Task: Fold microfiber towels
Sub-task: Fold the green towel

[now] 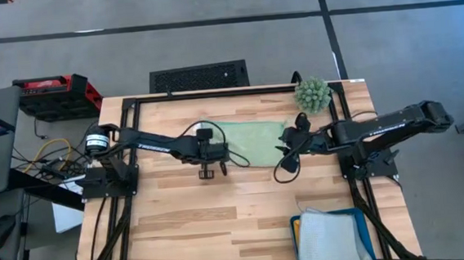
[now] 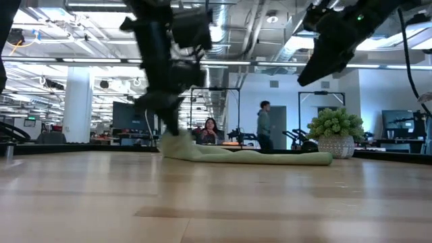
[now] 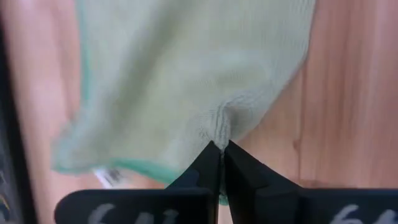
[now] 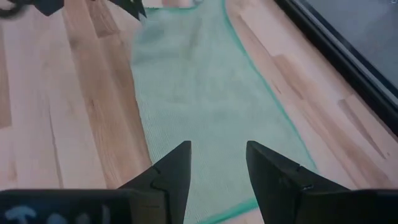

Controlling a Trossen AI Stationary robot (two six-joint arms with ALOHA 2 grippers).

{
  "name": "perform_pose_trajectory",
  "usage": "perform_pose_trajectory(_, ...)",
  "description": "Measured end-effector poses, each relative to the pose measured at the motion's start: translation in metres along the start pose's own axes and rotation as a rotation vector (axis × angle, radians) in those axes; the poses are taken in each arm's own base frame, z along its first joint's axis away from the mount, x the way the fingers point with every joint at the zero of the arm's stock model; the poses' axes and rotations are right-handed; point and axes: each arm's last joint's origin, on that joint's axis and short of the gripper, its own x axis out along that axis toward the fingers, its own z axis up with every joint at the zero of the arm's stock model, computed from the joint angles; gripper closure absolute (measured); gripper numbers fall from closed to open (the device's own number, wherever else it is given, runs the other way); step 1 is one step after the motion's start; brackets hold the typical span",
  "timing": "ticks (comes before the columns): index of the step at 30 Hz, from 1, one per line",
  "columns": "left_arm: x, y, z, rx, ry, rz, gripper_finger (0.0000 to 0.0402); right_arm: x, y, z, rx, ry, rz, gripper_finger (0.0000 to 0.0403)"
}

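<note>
The wooden table (image 1: 189,223) carries a teal tray (image 1: 297,224) at its near right edge, holding pale folded towels (image 1: 329,236), partly cut off. The light green towel (image 1: 253,137) lies mid-table toward the far side, long axis left-right. The left gripper (image 3: 222,149) pinches its left edge closed; the right gripper (image 4: 217,163) hovers open over its right end.

towel (image 1: 253,137) light green, darker green hem; tray (image 1: 295,224) teal; plant (image 1: 313,94) green

high: straight down, whole table (image 1: 181,224) | low: level at tabletop | wrists: close; all share green towel (image 1: 253,137)
</note>
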Motion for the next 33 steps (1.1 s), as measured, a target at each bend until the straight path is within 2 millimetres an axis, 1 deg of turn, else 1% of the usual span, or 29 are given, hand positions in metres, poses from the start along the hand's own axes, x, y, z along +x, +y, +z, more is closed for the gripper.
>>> perform_pose_trajectory(3, -0.012, 0.009, 0.017, 0.049, -0.090, 0.021, 0.0400, -0.007, -0.004, -0.001, 0.003, -0.007, 0.002, 0.0227)
perform_pose_trajectory(7, -0.021, 0.024, 0.038, 0.084, -0.246, 0.041, 0.0401, -0.014, -0.007, -0.003, -0.002, 0.005, -0.001, 0.0227)
perform_pose_trajectory(10, -0.015, 0.033, 0.052, 0.113, -0.318, 0.044, 0.0401, -0.014, -0.008, -0.004, -0.003, 0.008, -0.002, 0.0225)
perform_pose_trajectory(14, 0.011, 0.038, 0.071, 0.198, -0.304, 0.045, 0.0401, -0.014, -0.008, -0.005, -0.009, 0.021, -0.006, 0.0225)
perform_pose_trajectory(17, 0.022, 0.043, 0.092, 0.222, -0.314, 0.061, 0.0401, -0.014, -0.008, -0.005, -0.009, 0.020, -0.005, 0.0227)
perform_pose_trajectory(21, 0.021, 0.051, 0.119, 0.268, -0.360, 0.078, 0.0401, -0.020, -0.010, -0.006, -0.007, 0.010, 0.001, 0.0227)
perform_pose_trajectory(26, 0.019, 0.058, 0.144, 0.339, -0.433, 0.098, 0.0401, -0.031, -0.016, -0.010, 0.016, 0.013, 0.001, 0.0227)
perform_pose_trajectory(29, 0.018, 0.062, 0.155, 0.357, -0.463, 0.118, 0.0401, -0.038, -0.020, -0.013, 0.035, 0.021, -0.003, 0.0225)
perform_pose_trajectory(33, 0.022, 0.062, 0.163, 0.389, -0.486, 0.119, 0.0401, -0.044, -0.024, -0.016, 0.044, 0.031, -0.006, 0.0226)
